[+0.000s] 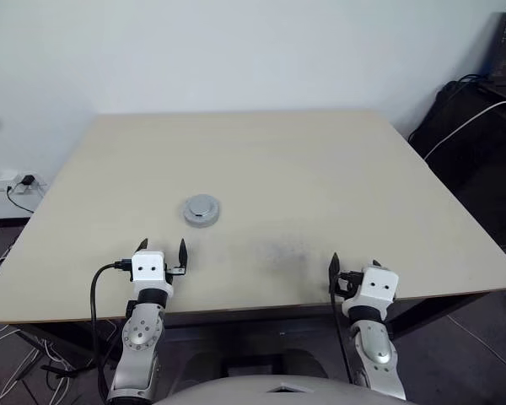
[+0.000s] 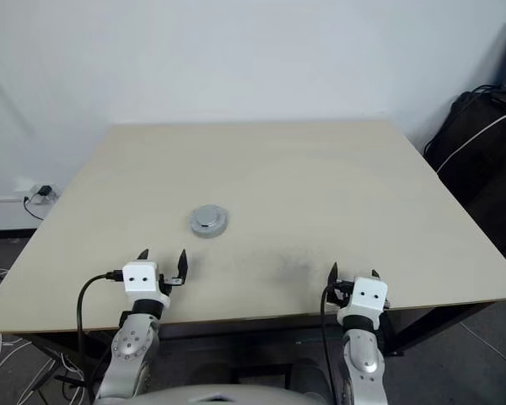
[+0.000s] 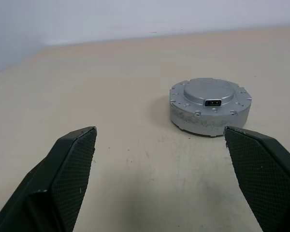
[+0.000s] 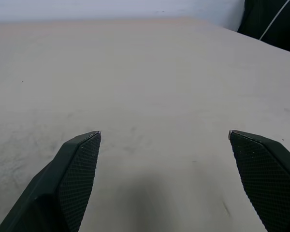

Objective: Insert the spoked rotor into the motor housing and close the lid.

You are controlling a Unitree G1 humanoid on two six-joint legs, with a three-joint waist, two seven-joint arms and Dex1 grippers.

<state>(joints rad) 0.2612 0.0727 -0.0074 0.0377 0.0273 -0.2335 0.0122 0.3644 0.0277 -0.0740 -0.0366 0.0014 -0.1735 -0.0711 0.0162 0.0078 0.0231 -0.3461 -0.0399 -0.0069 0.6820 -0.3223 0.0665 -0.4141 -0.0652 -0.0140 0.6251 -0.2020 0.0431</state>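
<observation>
We see one round silver-grey unit on the beige worktop [image 1: 320, 169]: the lid [image 1: 201, 207], a plain grey disc with a small dark rectangular socket on its near side and small screws round its edge, sits closed on a pale cylindrical body that we take for the motor housing [image 3: 203, 123]. Its inside is hidden from us. Taking the worktop as a clock face with six o'clock at our near edge, the unit lies just off centre toward eight o'clock. Our left gripper [image 1: 161, 250] hovers at about seven o'clock, fingers spread wide and empty, the unit ahead of it to the right and apart. Our right gripper [image 2: 353, 274] hovers at about five o'clock, equally wide and empty, over bare worktop.
</observation>
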